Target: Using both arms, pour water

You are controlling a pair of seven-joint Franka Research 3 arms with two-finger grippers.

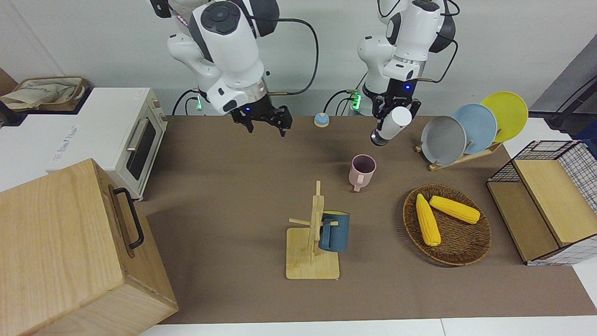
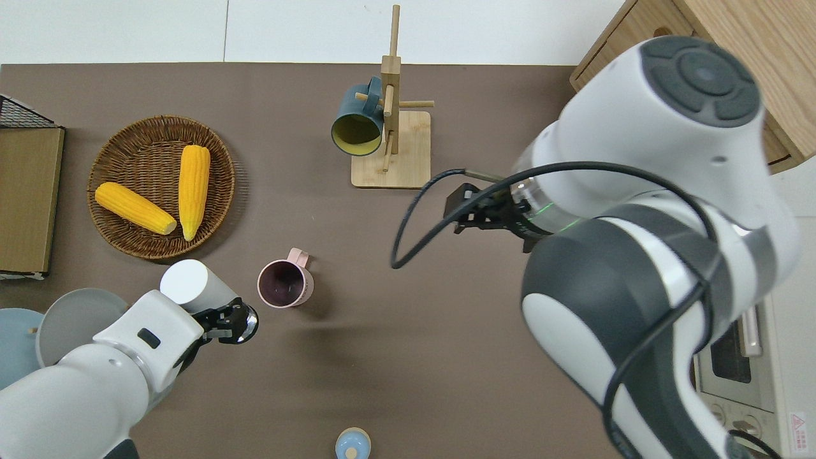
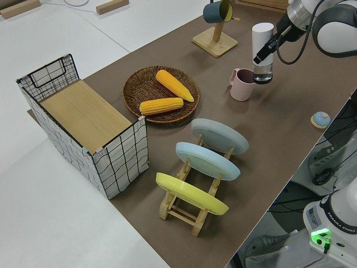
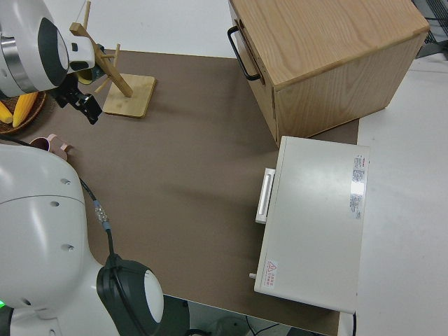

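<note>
My left gripper (image 1: 395,113) (image 2: 223,320) (image 3: 268,48) is shut on a white bottle (image 1: 397,120) (image 2: 191,285) (image 3: 262,40) with a clear lower end, and holds it in the air, white end up. The bottle is over the brown table beside the pink mug (image 1: 362,171) (image 2: 285,285) (image 3: 242,84), on the side toward the left arm's end. The mug stands upright and looks empty. My right gripper (image 1: 266,123) (image 2: 473,211) (image 4: 81,105) hangs open over bare table beside the wooden mug stand (image 2: 391,152), with nothing between its fingers.
A blue mug (image 1: 334,231) hangs on the stand. A wicker basket (image 1: 466,242) holds two corn cobs. A plate rack (image 1: 459,161), a wire crate (image 1: 566,200), a wooden box (image 1: 60,247), a toaster oven (image 1: 126,135) and a small blue bell (image 1: 321,120) ring the table.
</note>
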